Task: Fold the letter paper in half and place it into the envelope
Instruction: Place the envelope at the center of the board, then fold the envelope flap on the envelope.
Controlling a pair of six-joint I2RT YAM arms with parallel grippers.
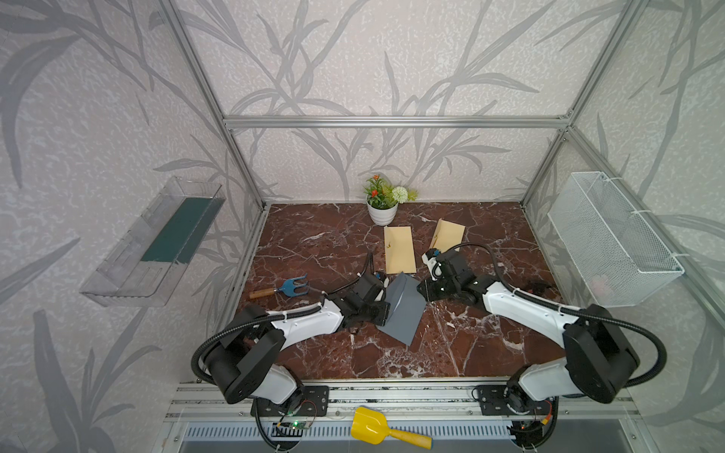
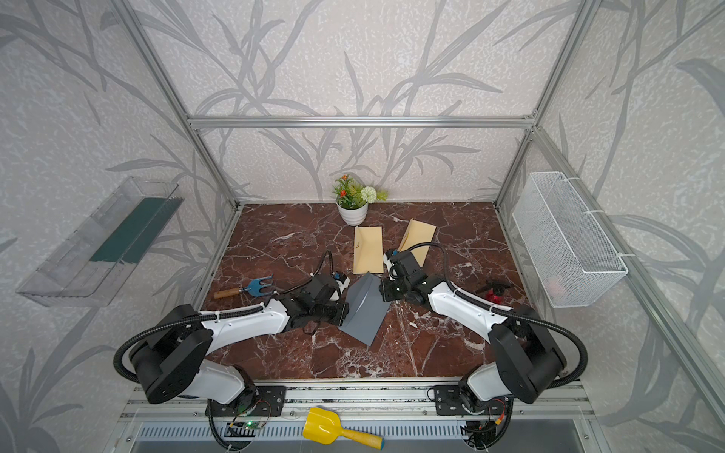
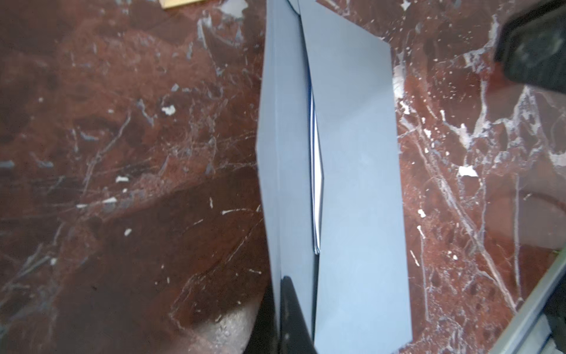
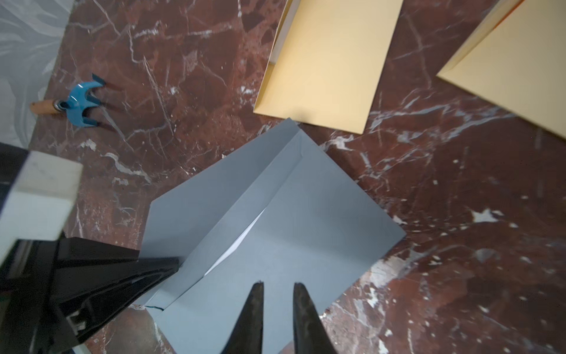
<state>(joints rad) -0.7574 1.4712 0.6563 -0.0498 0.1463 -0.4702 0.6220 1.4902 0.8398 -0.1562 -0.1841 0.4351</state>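
Left end effector (image 4: 171,266) clamps the grey envelope (image 4: 291,214) by its flap. Right end effector (image 4: 278,285), jaws narrowly parted and empty, hovers over the opposite long edge. Letter paper (image 4: 242,239) shows inside.

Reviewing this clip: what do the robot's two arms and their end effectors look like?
Both the left arm and right arm have white shells with black joints and bases. A black ribbed cable hose runs along each. The left end effector and right end effector are black, with slim tapering fingers.
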